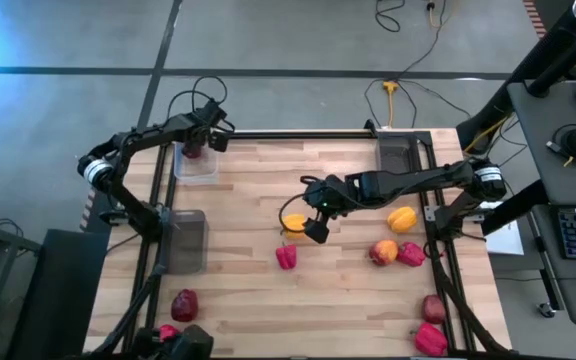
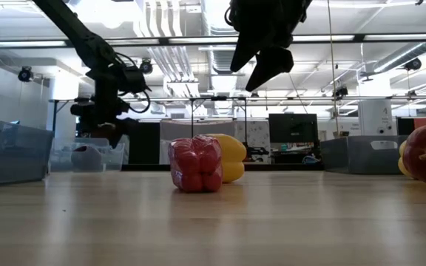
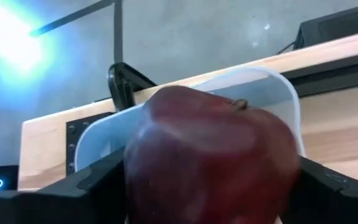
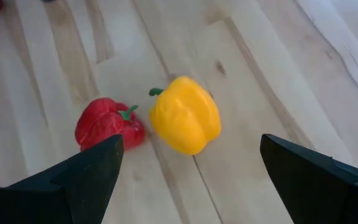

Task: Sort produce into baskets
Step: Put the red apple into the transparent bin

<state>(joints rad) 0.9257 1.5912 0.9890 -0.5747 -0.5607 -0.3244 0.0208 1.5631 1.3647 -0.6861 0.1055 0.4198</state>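
My left gripper [image 1: 197,143] is at the far left, over a clear basket [image 1: 196,168], letting go of a dark maroon round fruit [image 3: 210,155]. My right gripper [image 1: 315,222] is open and empty in mid-table, raised above a yellow pepper [image 4: 185,115] that lies on the wood. A red pepper [image 4: 107,124] lies right beside the yellow one, on its near side. In the low view the right gripper [image 2: 261,52] hangs well above both peppers [image 2: 198,164]. My left gripper is releasing the maroon fruit from between its two fingers [image 3: 95,183]. The fruit fills the gap between them, its stem dimple [image 3: 240,104] facing away from the wrist. It sits over the basket's open top [image 3: 278,87]; whether it touches the basket floor I cannot tell.
A grey basket [image 1: 188,240] stands at the left edge and another [image 1: 400,152] at the far right. A yellow pepper [image 1: 401,218], an orange-red fruit [image 1: 383,252] and a red pepper [image 1: 411,254] lie at the right. Maroon and red pieces [image 1: 434,307] [image 1: 185,304] lie near the front corners.
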